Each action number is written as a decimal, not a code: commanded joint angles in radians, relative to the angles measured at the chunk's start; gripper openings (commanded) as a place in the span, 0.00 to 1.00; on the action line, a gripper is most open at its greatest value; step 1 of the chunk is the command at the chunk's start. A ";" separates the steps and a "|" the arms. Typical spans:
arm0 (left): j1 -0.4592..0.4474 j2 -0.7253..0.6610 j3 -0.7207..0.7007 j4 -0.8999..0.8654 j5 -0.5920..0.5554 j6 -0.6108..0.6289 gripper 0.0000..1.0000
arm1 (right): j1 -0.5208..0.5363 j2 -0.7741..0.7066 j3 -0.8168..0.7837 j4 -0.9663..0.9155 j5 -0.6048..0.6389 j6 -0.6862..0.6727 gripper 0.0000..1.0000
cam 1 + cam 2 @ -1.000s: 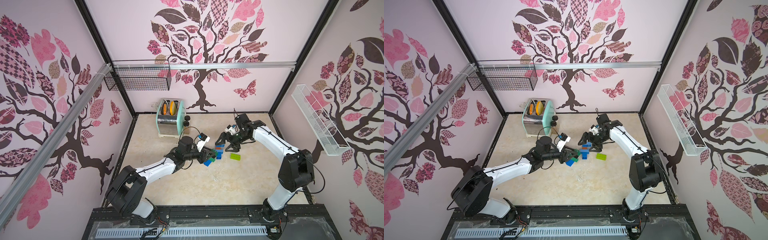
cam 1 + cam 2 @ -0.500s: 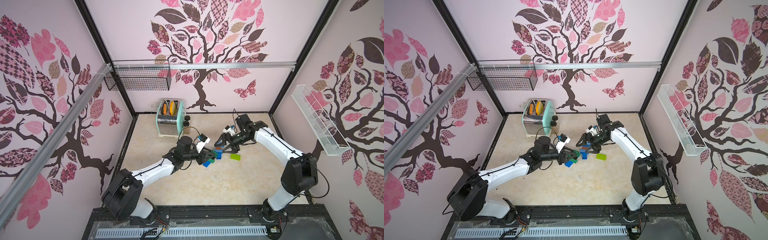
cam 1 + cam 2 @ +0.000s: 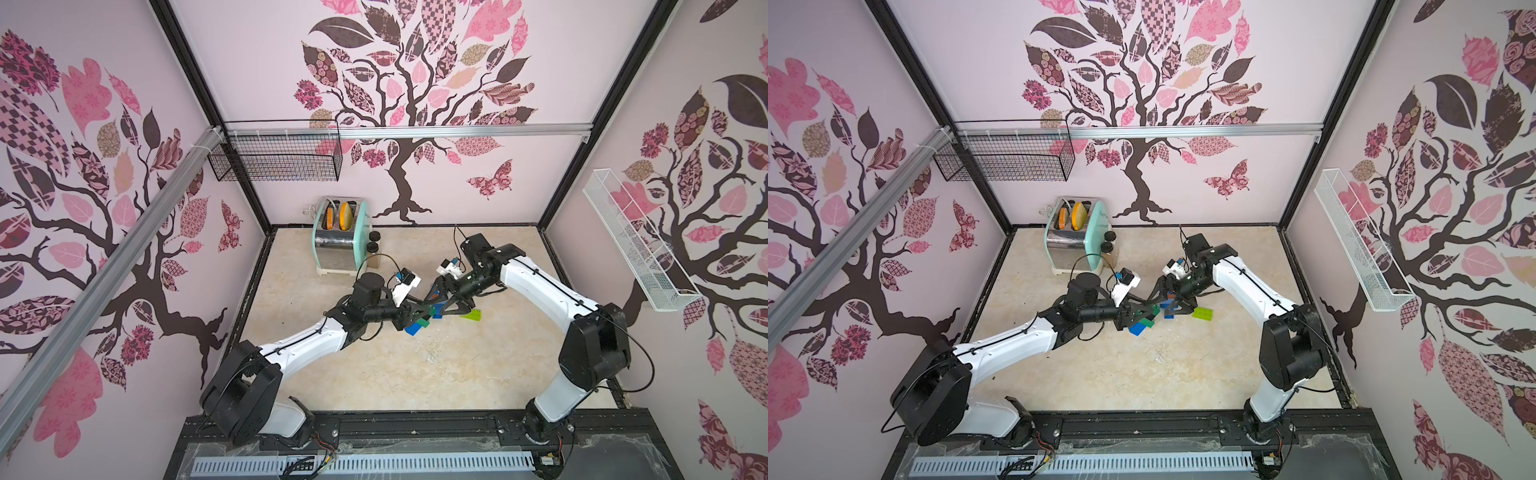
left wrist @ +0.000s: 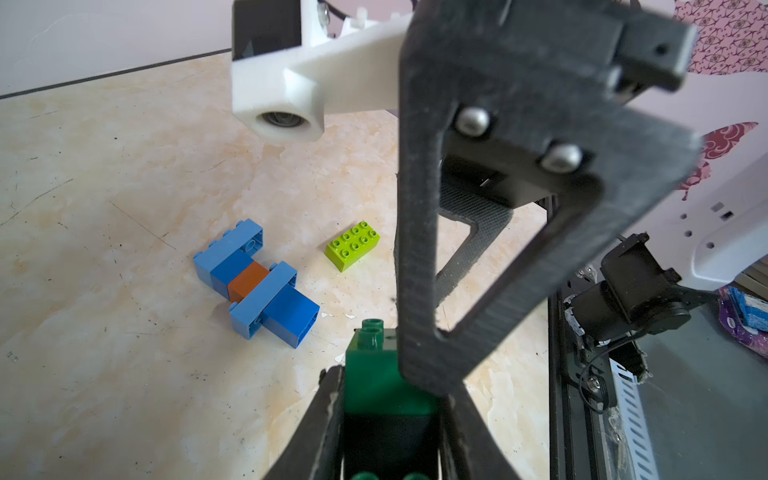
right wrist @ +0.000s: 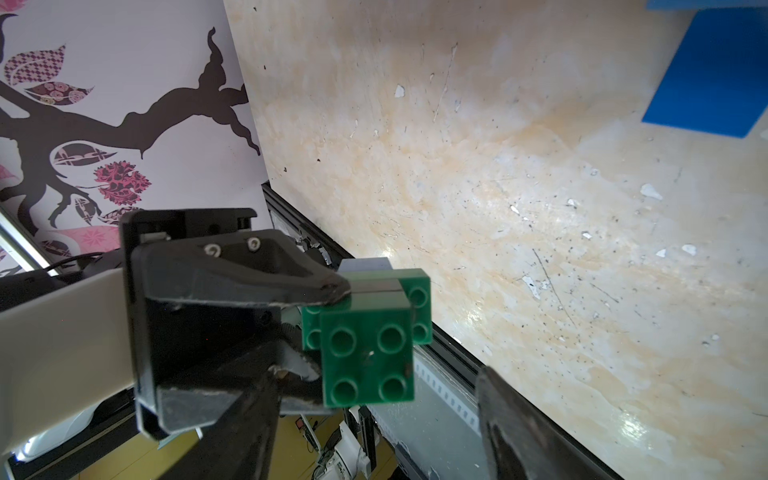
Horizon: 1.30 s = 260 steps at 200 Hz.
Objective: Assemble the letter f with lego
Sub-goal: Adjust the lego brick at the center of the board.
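Observation:
My left gripper [image 3: 417, 313] is shut on a small lego stack held above the table, dark green [image 4: 382, 386] on black, its studded green face [image 5: 368, 353] turned toward the right wrist camera. A blue brick [image 3: 414, 328] shows just below it; I cannot tell whether it is joined to the stack. My right gripper [image 3: 440, 305] faces the left one, its jaws on either side of the green end. One finger [image 5: 519, 415] still stands apart from it. On the table lie a blue, light blue and orange-brown lego assembly [image 4: 253, 282] and a lime brick [image 4: 353, 245].
A mint-and-chrome toaster [image 3: 340, 245] with two dark-capped jars [image 3: 374, 241] beside it stands at the back left. A black wire basket [image 3: 278, 158] hangs on the back wall and a white one [image 3: 636, 241] on the right wall. A black rail [image 3: 415, 419] edges the front.
My right gripper has moved in toward the left gripper until its jaws straddle the held green brick, and they have narrowed. The left gripper has stayed shut on the stack.

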 commanded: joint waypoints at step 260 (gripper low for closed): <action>-0.003 0.001 0.049 -0.029 0.003 0.002 0.34 | 0.026 0.023 0.026 0.003 -0.023 -0.024 0.33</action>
